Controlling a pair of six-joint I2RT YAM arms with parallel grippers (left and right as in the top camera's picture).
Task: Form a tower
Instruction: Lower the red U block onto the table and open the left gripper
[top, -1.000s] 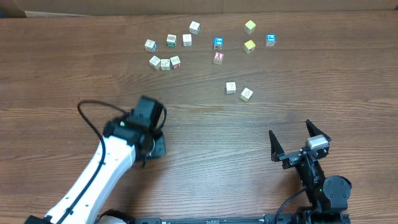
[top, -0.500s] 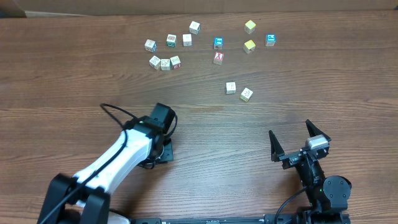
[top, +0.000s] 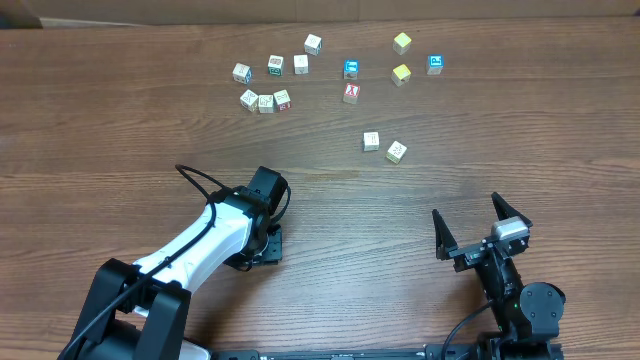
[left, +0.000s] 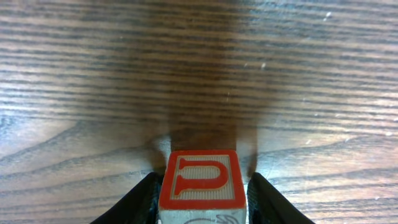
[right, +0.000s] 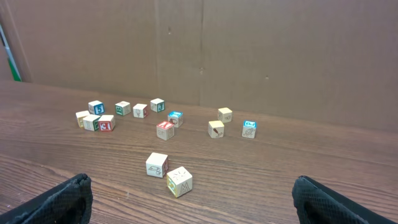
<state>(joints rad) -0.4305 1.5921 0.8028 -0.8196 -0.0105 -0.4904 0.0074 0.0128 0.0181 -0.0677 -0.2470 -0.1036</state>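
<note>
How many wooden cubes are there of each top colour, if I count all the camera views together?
Blue-topped cubes: 2
Yellow-topped cubes: 2
Red-topped cubes, X and U: 2
Other pale printed cubes: 9
Total: 15

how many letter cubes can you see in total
15 cubes: seven far left, five far centre-right, two nearer, one between the left gripper's fingers. The left arm may hide more.
</note>
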